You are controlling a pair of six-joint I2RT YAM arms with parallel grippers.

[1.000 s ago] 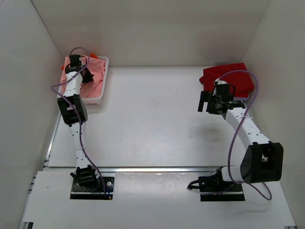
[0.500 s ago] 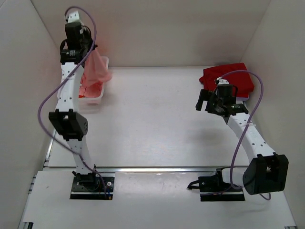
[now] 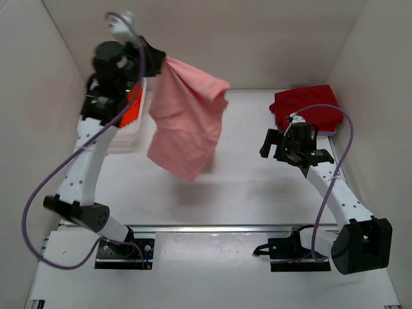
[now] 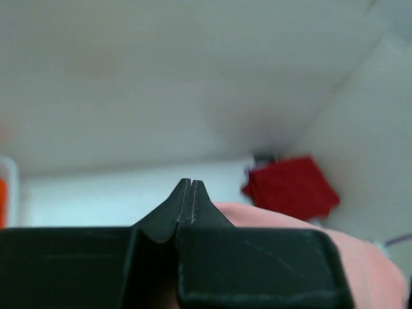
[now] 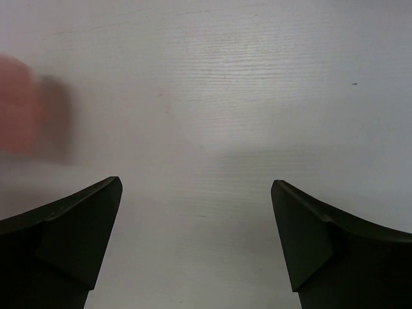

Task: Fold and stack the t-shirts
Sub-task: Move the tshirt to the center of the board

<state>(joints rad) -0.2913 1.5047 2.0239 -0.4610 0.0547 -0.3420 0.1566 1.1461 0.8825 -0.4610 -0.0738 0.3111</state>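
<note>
My left gripper (image 3: 159, 60) is raised high at the back left, shut on an edge of the salmon-pink t-shirt (image 3: 190, 122), which hangs crumpled in the air over the table. In the left wrist view the fingertips (image 4: 188, 193) are pressed together, with pink cloth (image 4: 290, 225) bulging beside them. The dark red t-shirt (image 3: 308, 106) lies folded at the back right, also seen as the dark red t-shirt (image 4: 293, 187) from the left wrist. A bright orange t-shirt (image 3: 133, 106) shows in the basket. My right gripper (image 3: 270, 145) stands open over bare table, nothing between its fingers (image 5: 196, 212).
The white slotted basket (image 3: 125, 134) sits at the back left, partly hidden by the left arm. White walls close in the table on the left, back and right. A pink blur (image 5: 16, 116) at the left of the right wrist view is the hanging shirt.
The left arm has lifted the salmon-pink shirt out of the basket and swung it up and rightward over the table. The right gripper has drifted slightly left and stayed open.
</note>
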